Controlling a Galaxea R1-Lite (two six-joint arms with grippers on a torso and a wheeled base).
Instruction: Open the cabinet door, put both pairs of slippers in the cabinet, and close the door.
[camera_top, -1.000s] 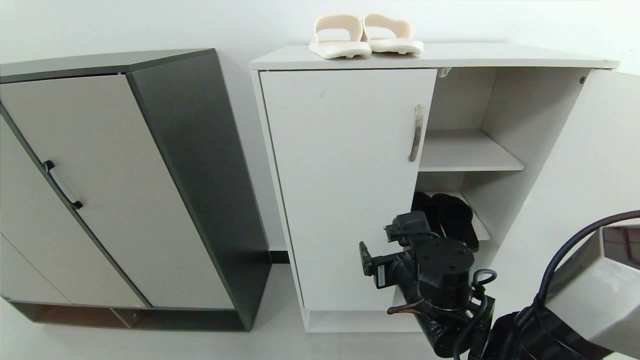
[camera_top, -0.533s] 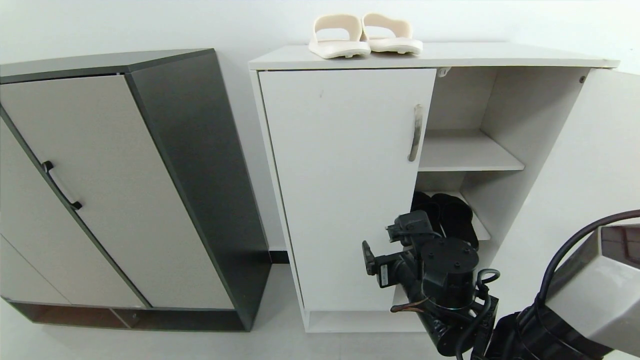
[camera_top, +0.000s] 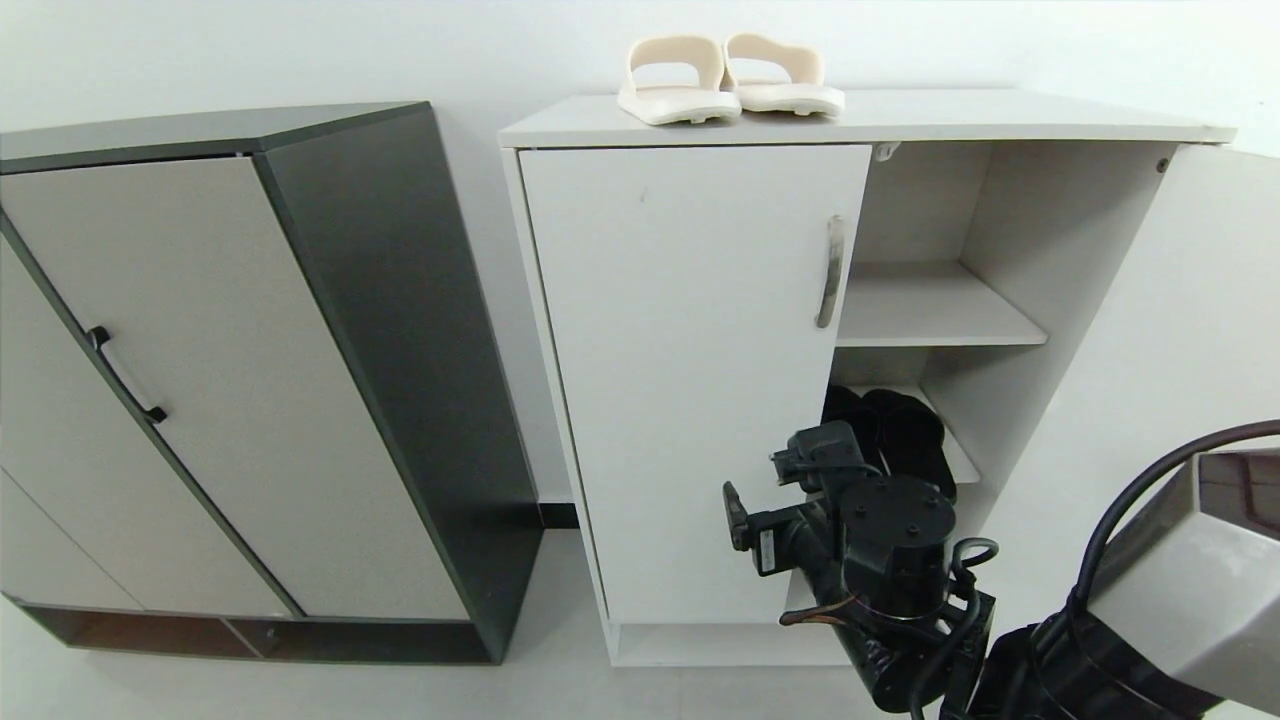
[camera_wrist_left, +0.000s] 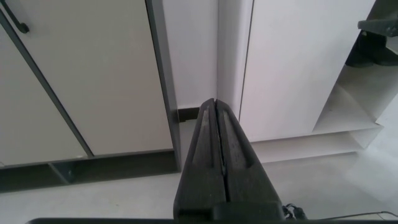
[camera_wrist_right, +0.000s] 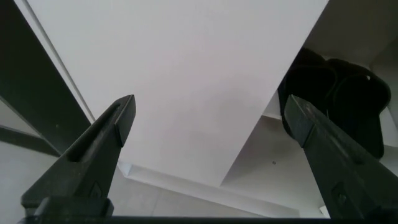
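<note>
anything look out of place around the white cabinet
The cream slippers sit on top of the white cabinet rather than inside, where the black slippers lie on a lower shelf. Its right door stands open. Nothing looks spilled or damaged.

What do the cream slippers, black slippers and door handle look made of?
Cream slippers: likely moulded foam or rubber, matte, thick one-piece straps.
Black slippers: probably similar, matte, too dark to tell.
Handle: looks brushed metal, grey with a soft sheen.
</note>
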